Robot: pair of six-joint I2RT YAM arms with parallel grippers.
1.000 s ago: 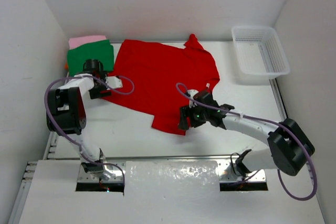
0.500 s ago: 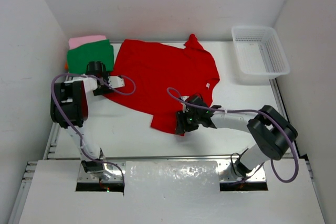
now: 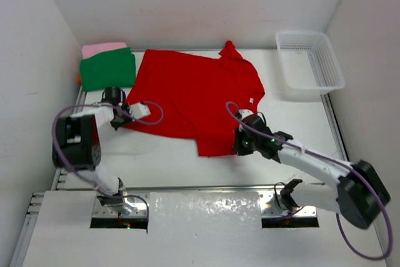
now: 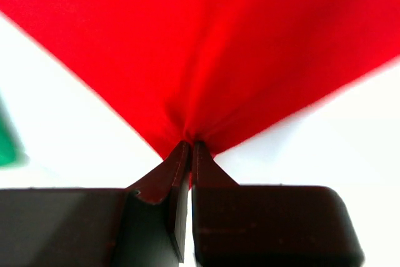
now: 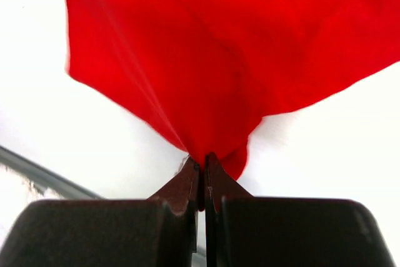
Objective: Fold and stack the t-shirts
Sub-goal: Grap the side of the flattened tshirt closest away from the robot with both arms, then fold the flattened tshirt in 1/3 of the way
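Nearest the bases: pinching the red t-shirt [image 3: 194, 89] at its two near corners, one per arm. On the left gripper [image 4: 189, 144], jaws squeezed fully together with a red corner trapped at the tips and cloth fanning out taut from the pinch. Same on the right gripper [image 5: 203, 159]: clamped hard on the other near corner, with fabric bunched into the tips and sagging to either side. Held at both corners presumably to keep the near edge one straight line and carry it over in a single fold. Possibly lifted a little off the table [image 3: 156, 154] at each pinch; height not confirmable. Further out: rest of the red shirt spread flat mid-table, one sleeve poking toward the far wall, not folded yet. Far left corner: stack of finished shirts, with the green t-shirt [image 3: 107, 70] on top, the pink t-shirt [image 3: 103, 48] showing behind it and a sliver of the orange t-shirt [image 3: 79, 79] at the left edge. Parked there probably to sit out of the way of the fold. Far right: white mesh basket [image 3: 300, 33], well apart from the cloth. Risk to watch: uneven pull between arms skewing the edge.
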